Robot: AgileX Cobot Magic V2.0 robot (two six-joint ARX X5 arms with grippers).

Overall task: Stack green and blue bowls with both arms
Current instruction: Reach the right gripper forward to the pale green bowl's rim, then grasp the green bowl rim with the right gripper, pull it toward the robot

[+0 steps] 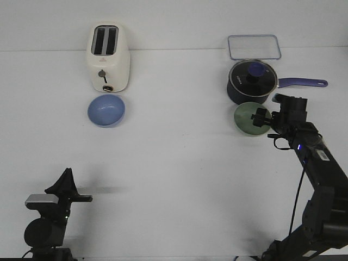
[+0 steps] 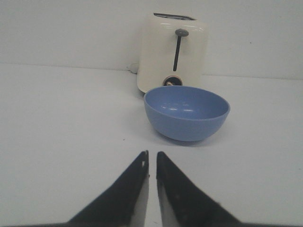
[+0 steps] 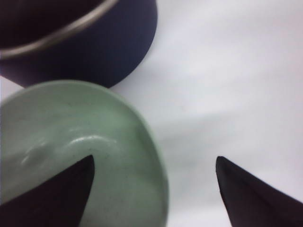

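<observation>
The blue bowl (image 1: 106, 110) sits upright on the white table just in front of the toaster; it also shows in the left wrist view (image 2: 186, 112). My left gripper (image 2: 152, 153) is shut and empty, raised at the near left of the table (image 1: 66, 176), well short of the blue bowl. The green bowl (image 1: 248, 118) sits in front of the navy saucepan. My right gripper (image 3: 154, 159) is open over its rim (image 3: 154, 156), one finger above the bowl's inside, the other outside over the table. In the front view the right gripper (image 1: 262, 117) covers the bowl's right edge.
A cream toaster (image 1: 109, 57) stands behind the blue bowl. A dark navy saucepan (image 1: 252, 81) with glass lid and long handle (image 1: 304, 82) stands right behind the green bowl, close to the right gripper. A clear lid or tray (image 1: 254, 47) lies behind it.
</observation>
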